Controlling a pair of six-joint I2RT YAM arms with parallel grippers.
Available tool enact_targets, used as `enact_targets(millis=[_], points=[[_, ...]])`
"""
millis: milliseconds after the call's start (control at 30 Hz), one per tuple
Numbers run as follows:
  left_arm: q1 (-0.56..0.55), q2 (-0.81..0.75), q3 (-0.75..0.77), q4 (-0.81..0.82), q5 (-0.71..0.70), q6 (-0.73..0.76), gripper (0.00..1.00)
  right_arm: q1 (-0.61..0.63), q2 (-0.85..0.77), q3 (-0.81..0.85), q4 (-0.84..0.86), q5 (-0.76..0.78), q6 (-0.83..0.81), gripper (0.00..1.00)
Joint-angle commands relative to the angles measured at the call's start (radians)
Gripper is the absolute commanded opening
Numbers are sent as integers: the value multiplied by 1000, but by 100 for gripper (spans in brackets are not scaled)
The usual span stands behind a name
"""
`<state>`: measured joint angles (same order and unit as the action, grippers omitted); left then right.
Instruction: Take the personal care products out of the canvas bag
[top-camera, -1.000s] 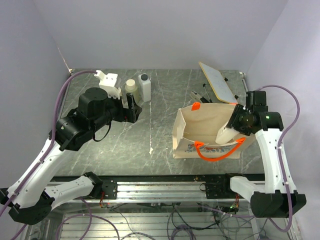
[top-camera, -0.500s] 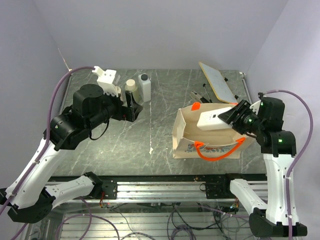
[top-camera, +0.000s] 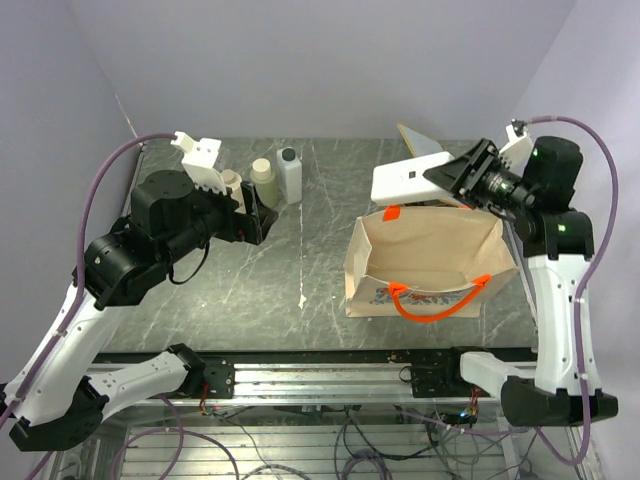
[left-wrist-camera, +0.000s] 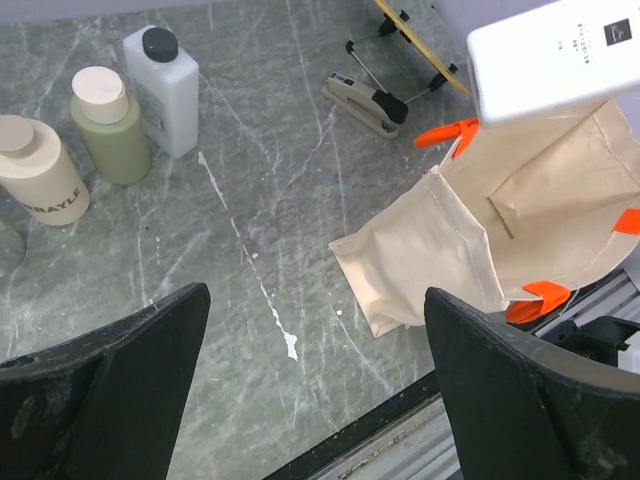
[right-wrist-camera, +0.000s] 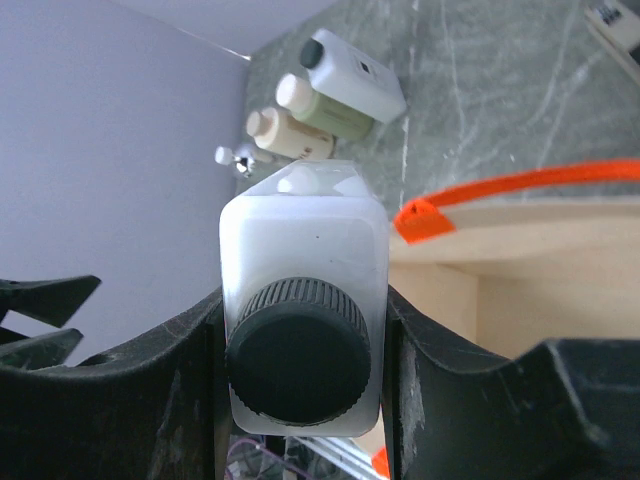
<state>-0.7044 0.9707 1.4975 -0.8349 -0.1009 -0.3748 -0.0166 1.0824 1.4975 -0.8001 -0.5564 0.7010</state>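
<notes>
My right gripper (top-camera: 455, 178) is shut on a white rectangular bottle with a black cap (top-camera: 408, 183) and holds it in the air above the back edge of the canvas bag (top-camera: 430, 255). In the right wrist view the bottle (right-wrist-camera: 300, 260) sits cap-first between my fingers. The bag stands open with its orange handles flopped down outside, and no bottle shows inside. Four products stand on the table at the back left: a white bottle (top-camera: 289, 175), an olive-green one (top-camera: 263, 182), a cream labelled one (left-wrist-camera: 35, 175) and a small clear one. My left gripper (top-camera: 258, 210) is open and empty next to them.
A flat tan board on a stand (top-camera: 415, 140) leans behind the bag, partly hidden by the held bottle. A grey stapler-like tool (left-wrist-camera: 365, 100) lies on the table in front of it. A metal rail (top-camera: 320, 380) runs along the near table edge. Lilac walls close the table on three sides.
My right gripper has lifted the white bottle up out of the bag and carried it back and left. My left arm has drawn back a little to the left.
</notes>
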Motion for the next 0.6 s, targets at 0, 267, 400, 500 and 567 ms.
enact_targets(millis=[0,267,400,500,567], points=[[-7,2,41,-16,-64,-5,99,23,72,52,246,-65,12,0],[-7,89,151,-107,-170,12,99,307,371,206,284,315,-160,0],[-7,125,184,-123,-188,-16,99,362,513,255,336,439,-211,0],[-7,144,181,-119,-207,-41,99,381,620,332,322,500,-265,0],[-6,162,181,-105,-222,-53,99,394,701,410,282,526,-311,0]])
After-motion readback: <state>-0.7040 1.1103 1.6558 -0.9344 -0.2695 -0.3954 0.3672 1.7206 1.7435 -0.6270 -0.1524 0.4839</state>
